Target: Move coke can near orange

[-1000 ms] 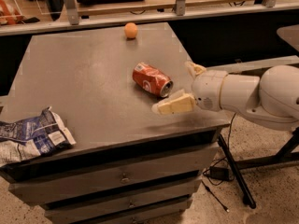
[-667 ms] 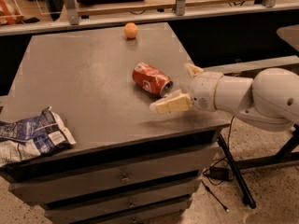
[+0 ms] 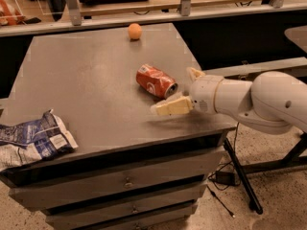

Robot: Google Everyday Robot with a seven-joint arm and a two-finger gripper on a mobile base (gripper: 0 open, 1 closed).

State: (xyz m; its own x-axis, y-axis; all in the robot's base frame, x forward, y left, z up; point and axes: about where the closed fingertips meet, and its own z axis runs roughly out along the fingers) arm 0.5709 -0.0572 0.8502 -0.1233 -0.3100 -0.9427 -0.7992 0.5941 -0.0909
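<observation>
Two fingers (image 3: 172, 107) spread: claw (image 3: 173, 90) at the can's (image 3: 153, 80) silver end.
Well apart from the claw, at the table's (image 3: 86, 80) near corner, lies a crumpled blue-and-white bag (image 3: 33, 139). The claw hangs just above the table top, open and gripping nothing. The dented red can lies on its side just beside it, silver end toward the gap. The orange (image 3: 135, 31) sits well beyond the can, near the far edge.

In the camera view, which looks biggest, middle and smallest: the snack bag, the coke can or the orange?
1. Snack bag, though nearest the camera.
2. Coke can.
3. Orange, though farthest away.
The gripper is at the can's silver end, fingers open.
</observation>
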